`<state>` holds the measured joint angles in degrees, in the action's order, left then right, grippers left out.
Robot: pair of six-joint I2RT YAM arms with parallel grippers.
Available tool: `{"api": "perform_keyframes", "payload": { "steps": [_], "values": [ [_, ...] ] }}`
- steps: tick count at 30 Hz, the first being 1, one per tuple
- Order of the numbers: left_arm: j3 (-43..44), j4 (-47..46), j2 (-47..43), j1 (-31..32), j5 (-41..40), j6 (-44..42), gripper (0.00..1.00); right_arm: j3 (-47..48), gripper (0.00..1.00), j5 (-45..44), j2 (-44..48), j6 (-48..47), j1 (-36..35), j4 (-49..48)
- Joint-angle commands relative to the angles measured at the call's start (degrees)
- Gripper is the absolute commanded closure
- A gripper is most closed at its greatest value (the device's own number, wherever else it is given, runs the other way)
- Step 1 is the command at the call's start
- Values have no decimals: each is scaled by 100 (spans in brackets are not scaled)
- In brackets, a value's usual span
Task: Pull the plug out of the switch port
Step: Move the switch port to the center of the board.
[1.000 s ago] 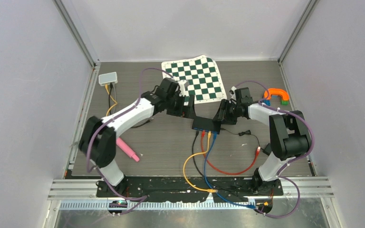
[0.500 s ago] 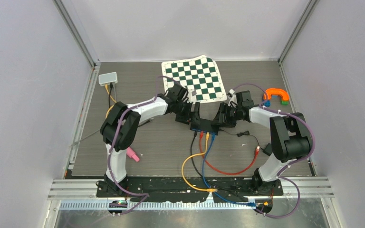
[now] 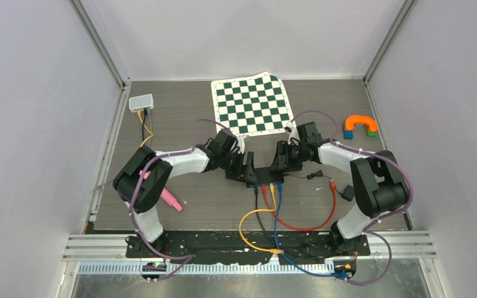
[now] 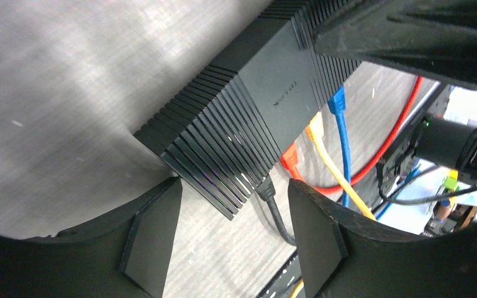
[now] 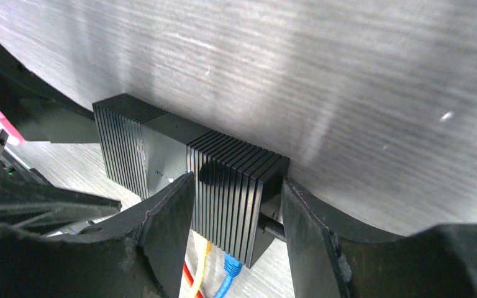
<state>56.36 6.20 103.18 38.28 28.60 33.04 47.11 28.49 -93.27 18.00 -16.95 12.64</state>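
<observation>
The black ribbed switch (image 3: 262,177) lies on the table's middle, with black (image 3: 256,187), red, yellow and blue plugs in its near face. My left gripper (image 3: 246,171) is open at the switch's left end; in the left wrist view (image 4: 235,187) its fingers straddle the switch's (image 4: 267,93) corner and the black plug (image 4: 266,190). Red (image 4: 290,162), yellow (image 4: 313,131) and blue (image 4: 337,102) plugs sit further along. My right gripper (image 3: 281,162) is part open at the switch's right end (image 5: 237,186), fingers on both sides.
A checkered mat (image 3: 251,103) lies at the back. A white box (image 3: 141,102) sits back left, a pink marker (image 3: 171,200) near left, orange-blue-green blocks (image 3: 361,126) at right. Loose cables and a black adapter (image 3: 348,193) lie right of the switch.
Both grippers and the switch have shifted toward the near edge and a little left. The left arm has folded in, bringing its gripper onto the switch's left end.
</observation>
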Motion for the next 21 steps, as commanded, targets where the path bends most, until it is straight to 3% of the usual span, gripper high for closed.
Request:
{"api": "perform_keyframes", "payload": {
  "steps": [1,6,10,14,21],
  "values": [
    [-317,-146,-400,241,-38,3,31,-26,39,-273,590,-9,-169,237],
    [-116,857,-880,233,-793,-597,21,390,32,-1248,1299,-376,118,729],
    [67,1461,-1410,232,-1501,-996,2,638,27,-1875,1927,-297,500,832],
    [-298,1380,-2270,232,-1892,-979,0,-32,13,-2350,3148,223,539,184],
    [-1509,802,-3715,232,-2506,-686,0,-1557,9,-1995,3992,1379,575,-551]
  ]
}}
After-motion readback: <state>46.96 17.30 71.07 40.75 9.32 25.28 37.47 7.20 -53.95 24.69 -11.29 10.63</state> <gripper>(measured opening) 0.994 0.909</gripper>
